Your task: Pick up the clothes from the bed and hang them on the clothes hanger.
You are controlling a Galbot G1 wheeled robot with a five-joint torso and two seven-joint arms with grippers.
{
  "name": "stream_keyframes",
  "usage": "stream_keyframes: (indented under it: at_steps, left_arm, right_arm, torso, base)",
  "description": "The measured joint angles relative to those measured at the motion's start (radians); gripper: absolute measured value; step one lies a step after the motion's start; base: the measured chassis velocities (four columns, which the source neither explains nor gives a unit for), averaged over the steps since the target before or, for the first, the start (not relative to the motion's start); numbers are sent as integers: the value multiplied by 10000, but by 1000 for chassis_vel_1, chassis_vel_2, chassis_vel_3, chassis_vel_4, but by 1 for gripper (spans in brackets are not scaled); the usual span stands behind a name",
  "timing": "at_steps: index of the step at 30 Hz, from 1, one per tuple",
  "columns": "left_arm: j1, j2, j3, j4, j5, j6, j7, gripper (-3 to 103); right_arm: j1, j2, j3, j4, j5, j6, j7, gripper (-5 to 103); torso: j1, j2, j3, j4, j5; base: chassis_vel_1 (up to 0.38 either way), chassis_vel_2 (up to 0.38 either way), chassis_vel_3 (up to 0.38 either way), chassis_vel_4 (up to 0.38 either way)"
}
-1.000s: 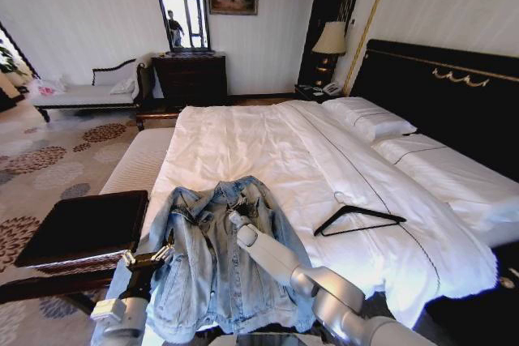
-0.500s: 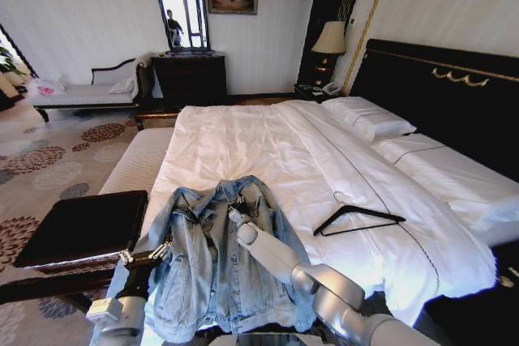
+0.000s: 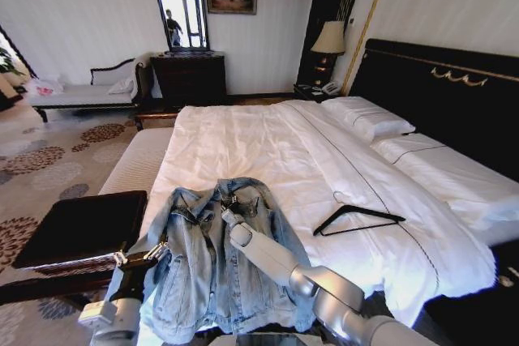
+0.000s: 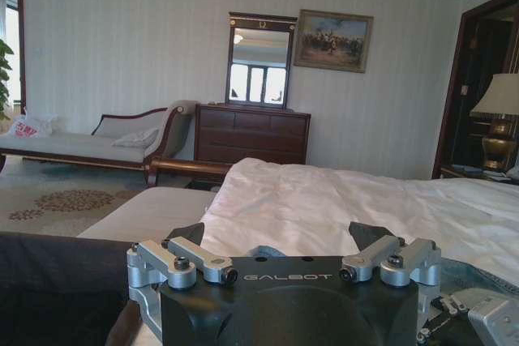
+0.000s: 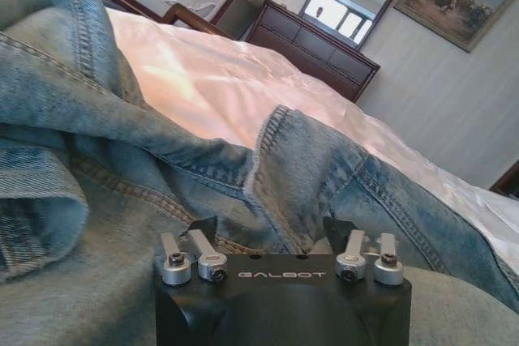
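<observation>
Clothes here means 1 light-blue denim jacket (image 3: 215,261), and we see it spread front-up at the near end of the bed (image 3: 243,139), collar toward the dresser. We see the clothes hanger (image 3: 357,219) lying flat on the white duvet to the jacket's right, well apart from it.

The right claw (image 3: 228,209) reaches over the middle of the jacket to the collar area. From its wrist camera, the right claw (image 5: 274,232) sits low on the denim with a raised fold of collar between its 2 dark tips; we cannot tell whether they grip it.

The left claw (image 3: 144,254) hovers at the jacket's left edge, beside a dark bench (image 3: 81,228). From its wrist camera, its tips (image 4: 185,234) stand wide apart with nothing between them.
</observation>
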State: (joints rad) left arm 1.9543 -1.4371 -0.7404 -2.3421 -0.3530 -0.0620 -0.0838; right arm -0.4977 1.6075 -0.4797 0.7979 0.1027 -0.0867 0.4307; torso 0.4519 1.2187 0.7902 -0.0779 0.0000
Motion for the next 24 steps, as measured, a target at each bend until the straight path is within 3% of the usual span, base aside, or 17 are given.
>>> stream_keyframes:
  at_steps: [6, 9, 11, 12, 14, 18, 19, 23, 24]
  left_arm:
    - [1, -27, -4, 4, -52, -9, 1, 100]
    - [-1, -30, -5, 5, -81, -11, 1, 100]
    - [-4, -31, -4, 4, -89, -11, 1, 100]
    - [-13, -32, 0, 0, -106, -11, 1, 100]
    - [-15, -32, 2, -2, -110, -11, 1, 100]
    - [5, -46, -29, -9, -139, -15, 4, 100]
    - [5, -46, -29, -9, -139, -15, 4, 100]
    - [35, -58, -94, -26, -184, -22, 16, 100]
    - [37, -56, -135, -45, -197, -26, 21, 100]
  right_arm:
    - [31, 2, 126, -44, 64, 3, 78, 63]
    - [47, 4, 122, 18, 114, 11, 119, 47]
    - [48, 5, 118, 35, 126, 16, 130, 47]
    - [50, 5, 105, 63, 143, 26, 156, 36]
    - [52, 6, 94, 77, 152, 29, 167, 36]
    - [85, 5, 18, 261, 354, 23, 232, 14]
    - [85, 5, 18, 261, 354, 23, 232, 14]
    - [121, 5, -30, 587, 980, -193, 307, 4]
    - [145, 5, -41, 892, 1642, -422, 398, 2]
  torso:
    - [0, 0, 0, -1, 0]
    - [0, 0, 0, -1, 0]
    - [0, 0, 0, -1, 0]
    - [0, 0, 0, -1, -1]
    - [-1, 0, 0, -1, 0]
    - [-1, 0, 0, -1, 0]
    - [-1, 0, 0, -1, 0]
    - [-1, 0, 0, -1, -1]
    - [-1, 0, 0, -2, -1]
  base:
    - [0, 0, 0, 0]
    - [0, 0, 0, 0]
    - [0, 0, 0, 0]
    - [0, 0, 0, 0]
    - [0, 0, 0, 0]
    - [0, 0, 0, 0]
    - [0, 0, 0, 0]
    - [0, 0, 0, 0]
    - [0, 0, 0, 0]
